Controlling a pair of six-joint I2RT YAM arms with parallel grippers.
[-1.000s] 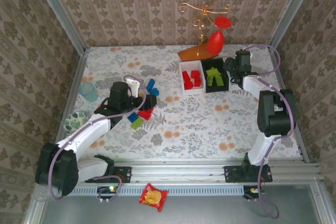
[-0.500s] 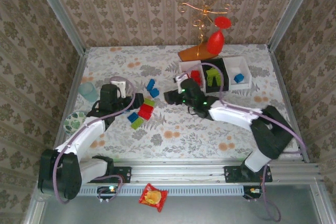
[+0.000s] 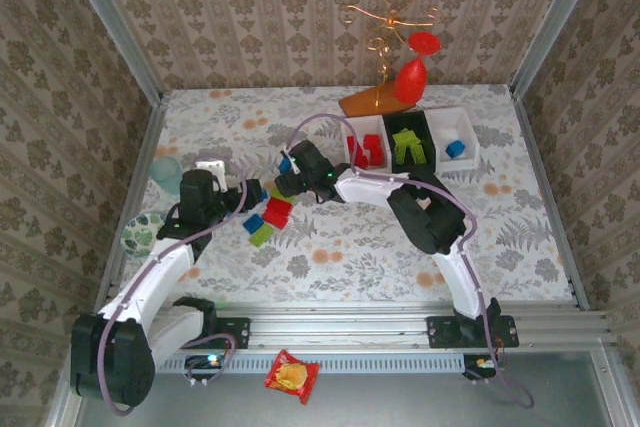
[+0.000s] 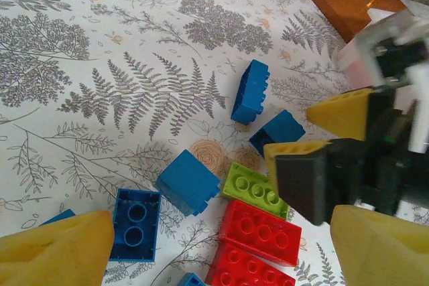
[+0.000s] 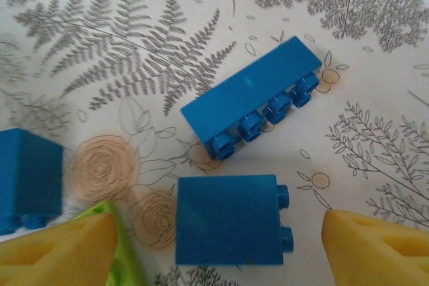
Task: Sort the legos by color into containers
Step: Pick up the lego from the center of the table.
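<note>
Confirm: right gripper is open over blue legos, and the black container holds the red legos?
Not quite. In the top external view the black container holds lime green legos; the red legos are in the white container beside it. The rest stands: the right wrist view shows the right gripper open over blue legos.

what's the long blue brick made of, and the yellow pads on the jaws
The long blue brick looks like hard moulded plastic: crisp edges, round studs, faint sheen. The yellow pads seem to be soft foam or rubber: matt, slightly grainy, rounded.
</note>
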